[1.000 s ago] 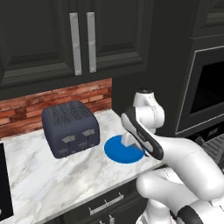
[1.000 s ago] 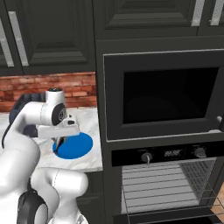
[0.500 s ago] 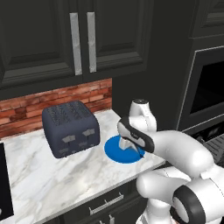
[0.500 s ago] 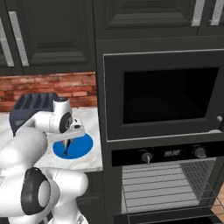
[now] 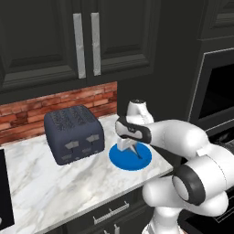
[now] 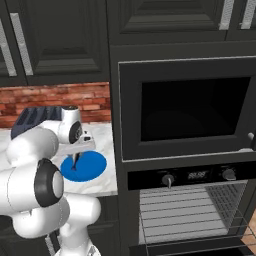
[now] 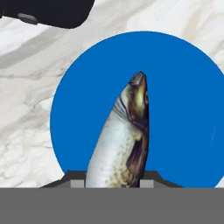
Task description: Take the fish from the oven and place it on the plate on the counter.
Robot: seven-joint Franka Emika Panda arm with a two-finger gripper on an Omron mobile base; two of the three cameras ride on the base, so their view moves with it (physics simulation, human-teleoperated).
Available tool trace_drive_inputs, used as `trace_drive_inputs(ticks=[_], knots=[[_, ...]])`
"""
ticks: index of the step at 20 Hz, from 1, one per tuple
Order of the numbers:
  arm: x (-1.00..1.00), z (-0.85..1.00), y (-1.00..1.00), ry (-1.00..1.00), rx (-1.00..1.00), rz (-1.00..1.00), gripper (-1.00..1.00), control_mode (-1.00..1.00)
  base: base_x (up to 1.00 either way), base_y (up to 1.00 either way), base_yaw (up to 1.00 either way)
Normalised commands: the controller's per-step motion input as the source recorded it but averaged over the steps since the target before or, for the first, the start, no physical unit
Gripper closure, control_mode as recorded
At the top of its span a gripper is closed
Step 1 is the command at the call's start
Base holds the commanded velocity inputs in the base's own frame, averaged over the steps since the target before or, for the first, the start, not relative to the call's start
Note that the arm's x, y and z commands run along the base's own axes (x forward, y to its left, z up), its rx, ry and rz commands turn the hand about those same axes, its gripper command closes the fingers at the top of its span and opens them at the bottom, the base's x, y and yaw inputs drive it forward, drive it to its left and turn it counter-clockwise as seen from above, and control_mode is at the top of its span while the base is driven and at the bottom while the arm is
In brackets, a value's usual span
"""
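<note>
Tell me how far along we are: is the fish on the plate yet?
Not yet. Done: the fish is out of the oven, whose rack looks bare. In hand: the gripper holds the fish, hanging nose-down over the blue plate beside the toaster. Left: lower it, open the fingers, and withdraw. Whether its tip touches the plate, I cannot tell.

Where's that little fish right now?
The fish hangs from the gripper directly above the blue plate, right of the toaster on the marble counter.

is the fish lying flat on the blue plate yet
No, the fish hangs head-down from the pincer above the plate.
</note>
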Motion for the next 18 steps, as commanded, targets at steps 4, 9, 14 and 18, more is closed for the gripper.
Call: trace_drive_inputs(ticks=[4,9,14,18], knots=[[0.0,-0.08,0.26,0.0,0.0,0.0,1.0,-1.0,0.0,0.0,0.0],[0.0,-0.2,0.0,0.0,0.0,0.0,1.0,-1.0,0.0,0.0,0.0],[0.02,-0.29,0.0,0.0,0.0,0.0,1.0,-1.0,0.0,0.0,0.0],[0.03,-0.26,0.0,-0.01,0.0,0.0,1.0,-1.0,0.0,0.0,0.0]])
